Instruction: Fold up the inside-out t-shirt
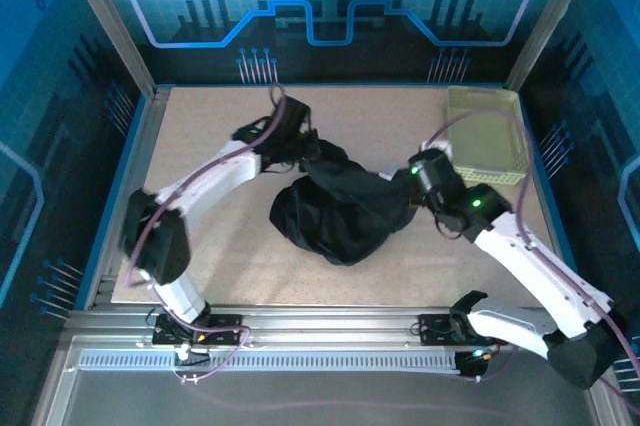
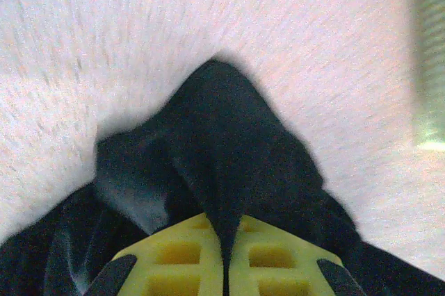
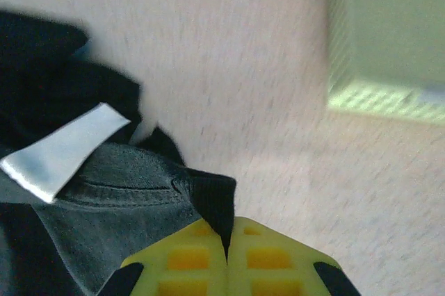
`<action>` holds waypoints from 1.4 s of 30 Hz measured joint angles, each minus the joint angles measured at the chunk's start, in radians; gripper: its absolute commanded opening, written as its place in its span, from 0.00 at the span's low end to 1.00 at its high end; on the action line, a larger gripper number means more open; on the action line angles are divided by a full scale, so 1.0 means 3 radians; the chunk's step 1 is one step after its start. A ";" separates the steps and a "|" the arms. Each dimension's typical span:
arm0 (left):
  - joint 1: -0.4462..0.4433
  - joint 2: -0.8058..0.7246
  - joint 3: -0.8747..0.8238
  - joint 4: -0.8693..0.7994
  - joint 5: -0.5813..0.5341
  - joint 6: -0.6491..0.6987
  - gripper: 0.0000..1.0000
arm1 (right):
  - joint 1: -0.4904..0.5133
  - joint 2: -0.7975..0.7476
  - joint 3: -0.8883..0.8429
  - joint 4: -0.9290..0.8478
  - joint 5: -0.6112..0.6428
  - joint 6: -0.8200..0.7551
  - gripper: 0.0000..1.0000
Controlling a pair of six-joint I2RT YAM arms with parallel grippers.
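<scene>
The inside-out t-shirt (image 1: 340, 208) is a crumpled black heap in the middle of the table. My left gripper (image 1: 303, 143) is at its far left corner, shut on a peak of black cloth (image 2: 222, 164) that runs down between the yellow fingers (image 2: 182, 258). My right gripper (image 1: 412, 182) is at the shirt's right edge, shut on a ribbed black hem (image 3: 212, 202). Beside that hem lie a grey stitched band and a white label (image 3: 62, 150). The yellow fingers (image 3: 268, 261) of the right gripper meet on the cloth.
A pale yellow-green basket (image 1: 487, 134) stands at the table's far right corner, close behind my right gripper; it shows as a blurred green block (image 3: 386, 32) and a green edge (image 2: 430, 67). Bare speckled tabletop (image 1: 210, 116) lies left of and in front of the shirt.
</scene>
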 measured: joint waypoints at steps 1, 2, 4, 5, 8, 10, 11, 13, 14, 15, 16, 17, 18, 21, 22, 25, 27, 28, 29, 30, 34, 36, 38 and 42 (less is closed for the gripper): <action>0.0022 -0.0245 0.0018 0.0017 -0.0029 0.0023 0.00 | -0.0103 -0.0004 0.0239 -0.0013 -0.0010 -0.0086 0.00; 0.0039 -0.0529 0.0045 0.0066 -0.0061 0.0060 0.00 | -0.0191 -0.0008 0.0493 -0.0017 -0.0034 -0.0174 0.00; 0.0051 -0.0996 0.0093 0.0231 -0.0108 0.0111 0.00 | -0.0276 -0.0010 0.0991 -0.0008 -0.0114 -0.0331 0.00; 0.0050 -0.1256 0.0104 0.0355 -0.0127 0.0141 0.00 | -0.0285 -0.0010 0.1256 0.0009 -0.0183 -0.0403 0.00; 0.0038 -0.1822 0.0109 0.0603 -0.0150 0.0197 0.00 | -0.0247 -0.0047 0.1803 0.0151 -0.0435 -0.0568 0.00; 0.0037 -0.2026 0.0065 0.0685 -0.0201 0.0231 0.00 | -0.0136 -0.0121 0.1854 0.0252 -0.0571 -0.0636 0.00; 0.0037 -0.2082 0.0000 0.0706 -0.0253 0.0248 0.00 | -0.0057 -0.0170 0.1798 0.0290 -0.0601 -0.0661 0.00; 0.0043 -0.2134 -0.0243 0.0696 -0.0417 0.0256 0.00 | 0.0086 -0.0242 0.1513 0.0395 -0.0600 -0.0689 0.00; 0.0051 -0.2126 -0.0420 0.0669 -0.0501 0.0248 0.00 | 0.0141 -0.0249 0.1296 0.0437 -0.0586 -0.0688 0.00; 0.0064 -0.2103 -0.0591 0.0621 -0.0562 0.0238 0.00 | 0.0179 -0.0234 0.1091 0.0469 -0.0584 -0.0679 0.00; 0.0088 -0.2063 -0.0813 0.0557 -0.0617 0.0205 0.00 | 0.0219 -0.0182 0.0825 0.0497 -0.0584 -0.0657 0.00; 0.0114 -0.2007 -0.1035 0.0496 -0.0656 0.0153 0.00 | 0.0257 -0.0083 0.0552 0.0534 -0.0584 -0.0633 0.00; 0.0139 -0.1944 -0.1225 0.0430 -0.0676 0.0102 0.00 | 0.0298 0.0018 0.0331 0.0558 -0.0585 -0.0612 0.00; 0.0220 -0.1802 -0.1804 0.0228 -0.0675 -0.0083 0.00 | 0.0498 0.0484 -0.0294 0.0652 -0.0593 -0.0518 0.03; 0.0242 -0.1783 -0.1968 0.0158 -0.0659 -0.0135 0.00 | 0.0575 0.0629 -0.0444 0.0661 -0.0601 -0.0482 0.06; 0.0259 -0.1779 -0.2216 0.0033 -0.0626 -0.0248 0.00 | 0.0731 0.0947 -0.0618 0.0689 -0.0651 -0.0385 0.34; 0.0272 -0.1797 -0.2275 0.0008 -0.0623 -0.0280 0.00 | 0.0773 0.1058 -0.0618 0.0752 -0.0675 -0.0347 0.54; 0.0296 -0.1829 -0.2303 0.0004 -0.0622 -0.0282 0.00 | 0.0783 0.1072 -0.0618 0.0776 -0.0676 -0.0333 0.63; 0.0329 -0.1869 -0.2326 0.0004 -0.0623 -0.0282 0.00 | 0.0783 0.1067 -0.0618 0.0787 -0.0687 -0.0333 0.69; 0.0373 -0.1915 -0.2351 0.0005 -0.0623 -0.0281 0.00 | 0.0774 0.1044 -0.0618 0.0801 -0.0702 -0.0331 0.73; 0.0528 -0.2056 -0.2447 0.0004 -0.0624 -0.0282 0.00 | 0.0557 0.0772 -0.0671 0.0916 -0.0931 -0.0343 0.77; 0.0559 -0.2066 -0.2478 0.0009 -0.0624 -0.0282 0.00 | 0.0338 0.0593 -0.0750 0.0950 -0.1040 -0.0318 0.76; 0.0568 -0.2066 -0.2520 0.0010 -0.0623 -0.0282 0.00 | 0.0121 0.0538 -0.0800 0.0945 -0.1092 -0.0259 0.75; 0.0571 -0.2045 -0.2589 0.0024 -0.0619 -0.0282 0.00 | 0.0022 0.0835 -0.0820 0.0945 -0.1137 -0.0132 0.74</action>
